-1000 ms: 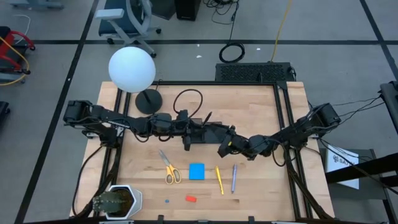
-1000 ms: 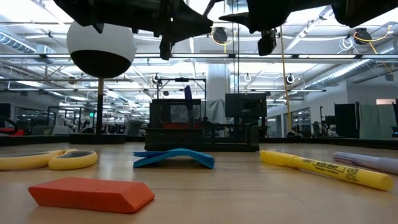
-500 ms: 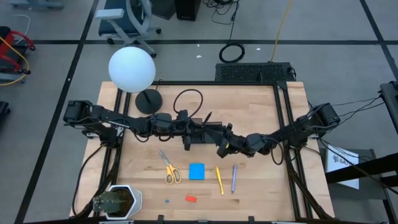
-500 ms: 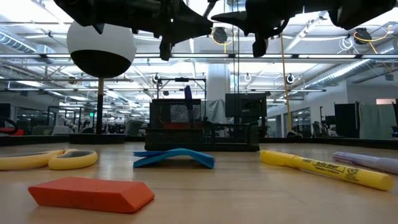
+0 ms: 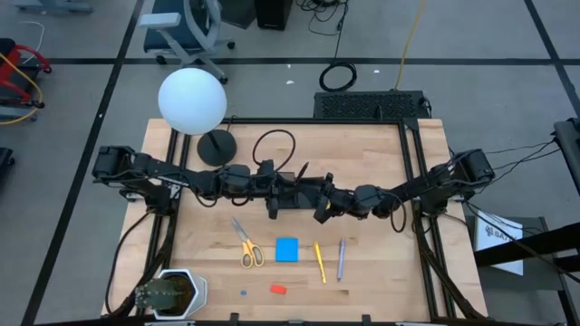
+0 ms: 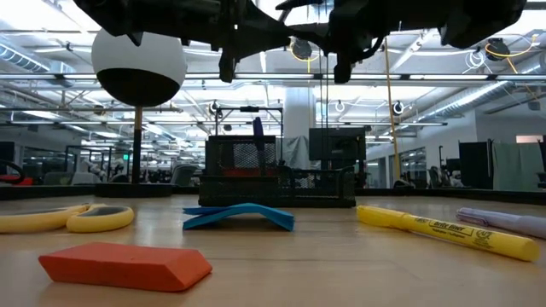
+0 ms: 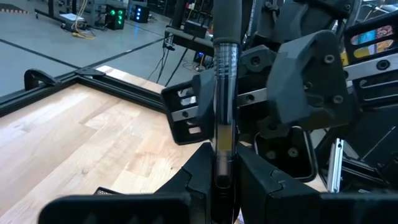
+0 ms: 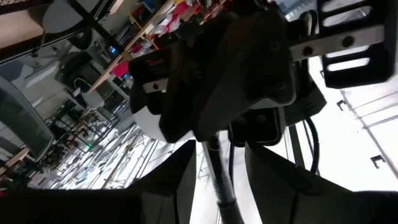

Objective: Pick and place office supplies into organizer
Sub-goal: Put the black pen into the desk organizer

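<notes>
Two grippers meet nose to nose over the middle of the bench, above the organizer [image 6: 256, 170]. The left gripper [image 7: 222, 168] is clenched on a dark pen [image 7: 224, 74], gripping it low so most of the barrel sticks out toward the right gripper [image 8: 219, 168]. The right one has its fingers spread to either side of that barrel and does not look closed on it yet. This reads as a handover in mid-air.

To do it well, the right gripper should close squarely across the barrel, clear of the left fingers [image 7: 193, 177], so neither gets pinched. The left should let go only once the right has a firm hold; a round, smooth pen will likely swivel or slip if both loosen at once. Pulling apart should run along the pen's axis, not across it. Keeping the swap over the organizer means a dropped pen may fall in, not roll off.

One purple pen [image 6: 258, 128] already stands in the organizer. Toward the bench's edge opposite the lamp [image 5: 192, 101] lie the scissors [image 5: 247, 246], note pad [image 5: 286, 249], yellow marker [image 5: 319, 261], another pen [image 5: 342, 258] and the eraser [image 5: 278, 290], all yet to be stowed
</notes>
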Controlling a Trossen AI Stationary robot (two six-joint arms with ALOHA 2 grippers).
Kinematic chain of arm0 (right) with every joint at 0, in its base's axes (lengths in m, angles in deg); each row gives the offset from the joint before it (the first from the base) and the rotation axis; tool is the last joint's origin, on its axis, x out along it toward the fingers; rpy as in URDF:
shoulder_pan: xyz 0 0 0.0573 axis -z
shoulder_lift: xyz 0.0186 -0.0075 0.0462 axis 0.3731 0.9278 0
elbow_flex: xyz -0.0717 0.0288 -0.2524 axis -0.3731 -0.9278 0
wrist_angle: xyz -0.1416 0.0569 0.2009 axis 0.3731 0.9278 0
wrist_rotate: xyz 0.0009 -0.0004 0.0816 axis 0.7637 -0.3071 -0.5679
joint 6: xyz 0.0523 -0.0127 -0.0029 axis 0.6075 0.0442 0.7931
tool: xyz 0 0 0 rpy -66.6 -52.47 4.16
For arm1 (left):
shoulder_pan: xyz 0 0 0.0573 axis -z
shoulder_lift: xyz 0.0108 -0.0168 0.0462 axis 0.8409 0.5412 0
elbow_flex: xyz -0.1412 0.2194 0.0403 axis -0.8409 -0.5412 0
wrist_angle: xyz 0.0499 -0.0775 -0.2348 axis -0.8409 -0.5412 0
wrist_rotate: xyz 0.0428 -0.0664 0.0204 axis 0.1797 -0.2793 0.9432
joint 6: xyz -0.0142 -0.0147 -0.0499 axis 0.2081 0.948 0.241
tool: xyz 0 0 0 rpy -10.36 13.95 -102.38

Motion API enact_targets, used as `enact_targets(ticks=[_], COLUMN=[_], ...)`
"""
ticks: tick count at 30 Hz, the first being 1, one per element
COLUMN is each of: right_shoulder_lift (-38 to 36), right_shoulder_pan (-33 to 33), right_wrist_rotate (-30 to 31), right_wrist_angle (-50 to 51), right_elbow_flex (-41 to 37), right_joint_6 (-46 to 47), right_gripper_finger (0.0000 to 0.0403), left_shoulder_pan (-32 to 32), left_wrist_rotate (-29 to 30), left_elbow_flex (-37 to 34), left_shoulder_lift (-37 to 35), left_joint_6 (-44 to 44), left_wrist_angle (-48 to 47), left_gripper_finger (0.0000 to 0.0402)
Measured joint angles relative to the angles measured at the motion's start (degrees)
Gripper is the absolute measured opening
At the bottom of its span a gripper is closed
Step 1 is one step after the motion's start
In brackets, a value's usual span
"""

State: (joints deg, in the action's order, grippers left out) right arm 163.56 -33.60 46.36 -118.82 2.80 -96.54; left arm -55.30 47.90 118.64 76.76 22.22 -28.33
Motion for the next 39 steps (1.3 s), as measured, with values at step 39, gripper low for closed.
enact_targets(ticks=[39], right_shoulder_lift=[0.0], right_shoulder_pan=[2.09], right_wrist_rotate=[3.52], right_wrist_angle=[-1.18], right_elbow_flex=[-0.02], right_joint_6=[16.44], right_gripper_finger=[0.0019], left_shoulder_pan=[0.03], left_wrist_rotate=[-0.41], left_elbow_flex=[-0.02], left_shoulder_lift=[-0.08], left_joint_6=[-1.95], left_wrist_angle=[1.51], left_gripper_finger=[0.0106])
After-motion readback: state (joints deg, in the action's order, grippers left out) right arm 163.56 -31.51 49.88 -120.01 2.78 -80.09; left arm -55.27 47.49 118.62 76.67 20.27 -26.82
